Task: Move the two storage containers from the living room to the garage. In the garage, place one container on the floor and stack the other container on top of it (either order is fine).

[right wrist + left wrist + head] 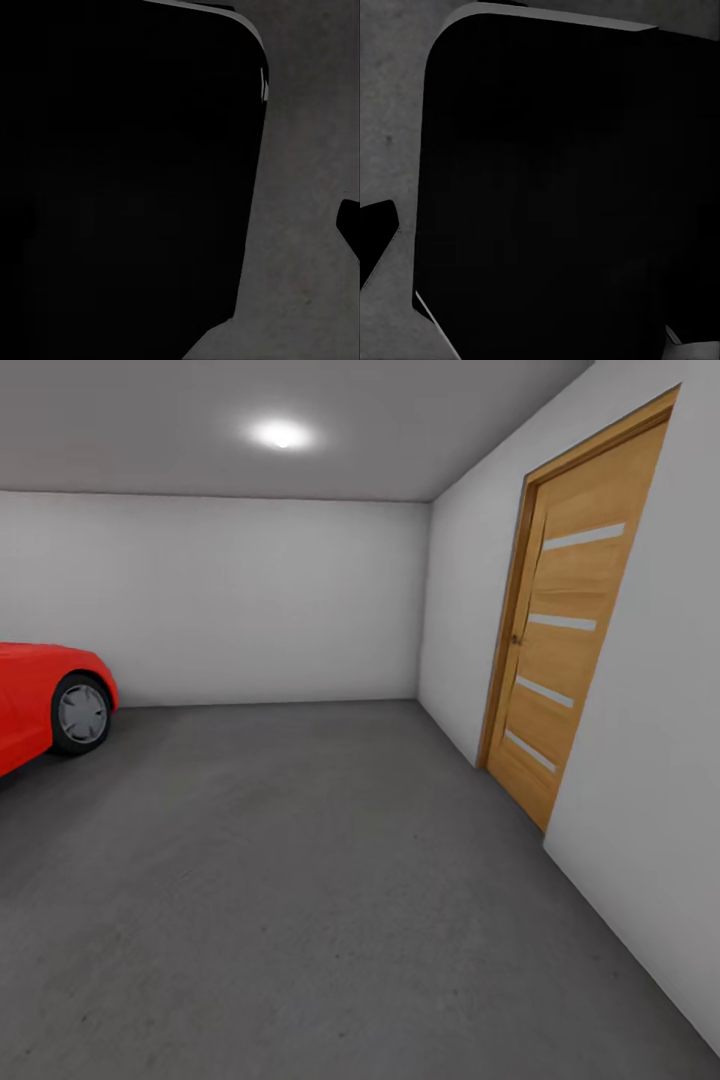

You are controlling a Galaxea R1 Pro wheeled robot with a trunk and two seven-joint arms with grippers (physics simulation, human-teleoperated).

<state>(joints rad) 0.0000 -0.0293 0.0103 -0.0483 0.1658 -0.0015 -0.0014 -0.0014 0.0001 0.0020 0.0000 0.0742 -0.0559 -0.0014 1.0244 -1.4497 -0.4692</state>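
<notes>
Head camera faces garage floor point(300, 880), door point(560, 630) rightward; both wrist cameras look down, sharing floor.

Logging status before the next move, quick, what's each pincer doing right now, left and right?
Left pincer: cannot be told; its wrist view shows a large black shape over grey floor.
Right pincer: cannot be told; the same sort of view.

A glowing ceiling lamp point(282, 433) lights the garage evenly, slightly soft render; both wrist views are mostly black.
</notes>
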